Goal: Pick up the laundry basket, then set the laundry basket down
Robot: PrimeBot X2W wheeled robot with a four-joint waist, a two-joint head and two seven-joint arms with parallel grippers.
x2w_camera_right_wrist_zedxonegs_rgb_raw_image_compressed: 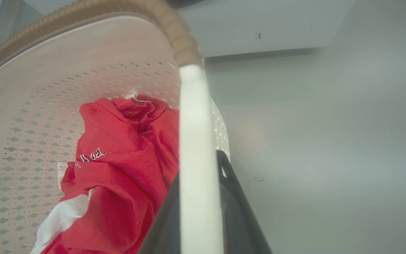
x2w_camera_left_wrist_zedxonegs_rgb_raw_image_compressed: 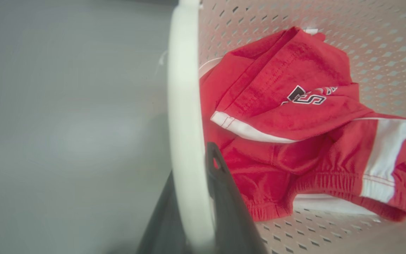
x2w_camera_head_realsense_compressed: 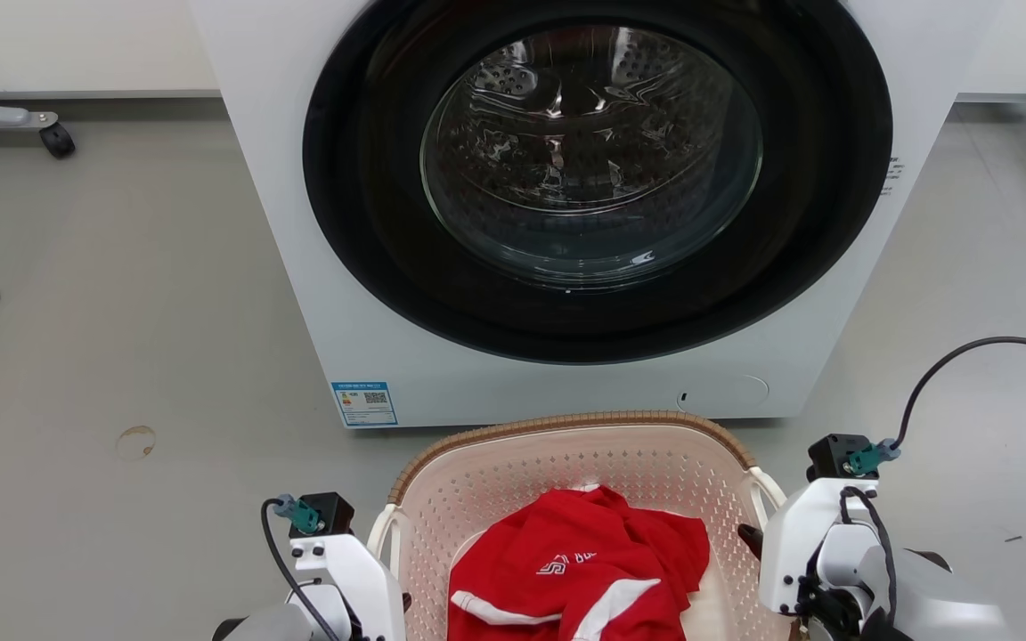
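Jaws on both sides clamped on basket [x2w_camera_head_realsense_compressed: 495,481] handles [x2w_camera_left_wrist_zedxonegs_rgb_raw_image_compressed: 185,123]; an uneven lift could tilt it, or bump the washer [x2w_camera_head_realsense_compressed: 442,383] at twelve o'clock.

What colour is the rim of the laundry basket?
The rim is brown with a woven look, best seen in the right wrist view.

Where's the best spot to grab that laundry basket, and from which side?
The two white side handles, one pincer from each side. The laundry basket is wide and upright; each thin bar stands off its wall, leaving room for fingers. The left pincer and right pincer straddle them so.
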